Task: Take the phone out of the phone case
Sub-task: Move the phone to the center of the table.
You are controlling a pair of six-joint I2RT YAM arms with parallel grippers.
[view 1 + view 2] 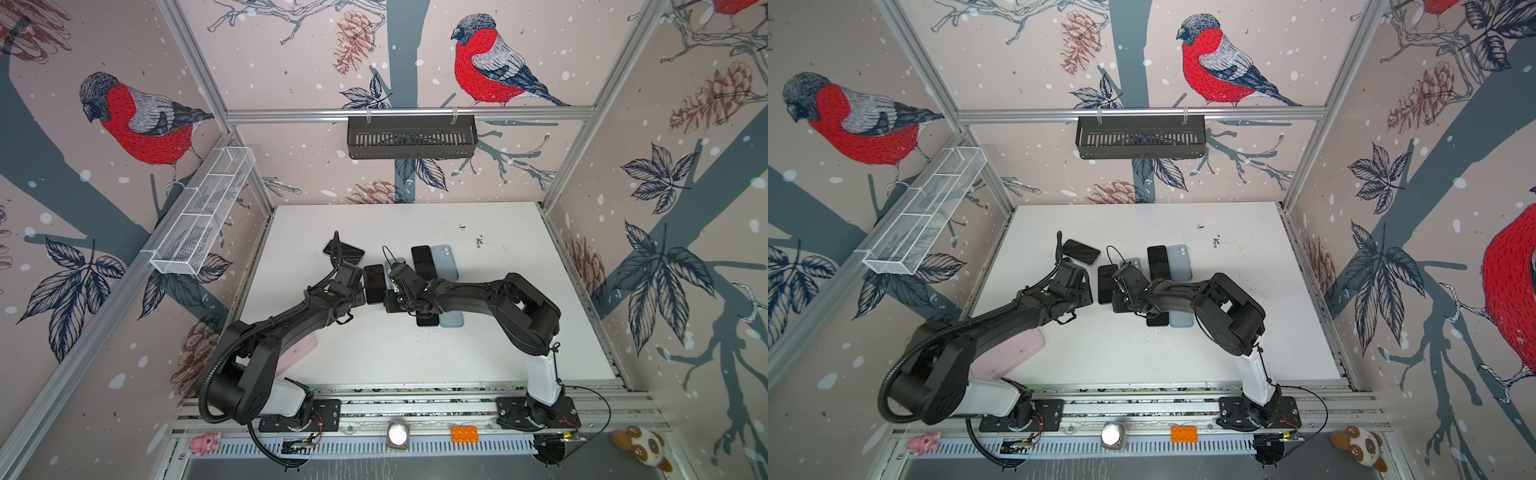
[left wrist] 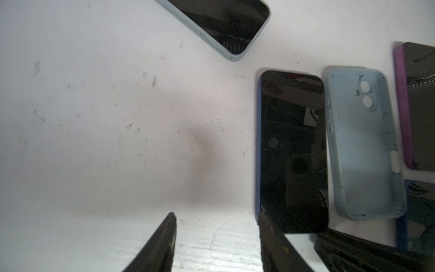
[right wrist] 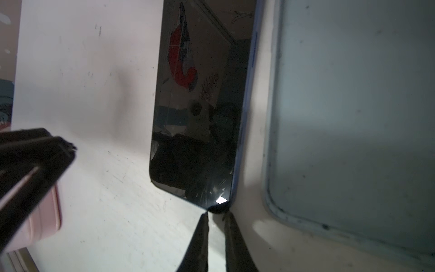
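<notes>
I have the phone (image 2: 292, 153) lying screen up on the white counter (image 1: 457, 353), between my two arms in both top views. It has a dark blue rim, and in the right wrist view its black glass (image 3: 200, 106) gives me only a reflection of the red bird from the wall. The light-blue case (image 2: 362, 146) lies just beside it along one long side, open side up and empty, its two round camera holes showing.

My right hand (image 3: 217, 214) is pressed almost together, its two tips pinching the phone's near corner. My left hand (image 2: 217, 214) is spread over bare counter with nothing between its fingers. One finger (image 2: 270, 235) hovers by the phone's other near corner, clear of the blue rim.

Farther off, a second phone in a pale case (image 2: 219, 26) lies at an angle. A purple-rimmed phone (image 2: 416, 106) sits beyond the empty case. A pink case (image 1: 301, 349) lies under my left arm.
</notes>
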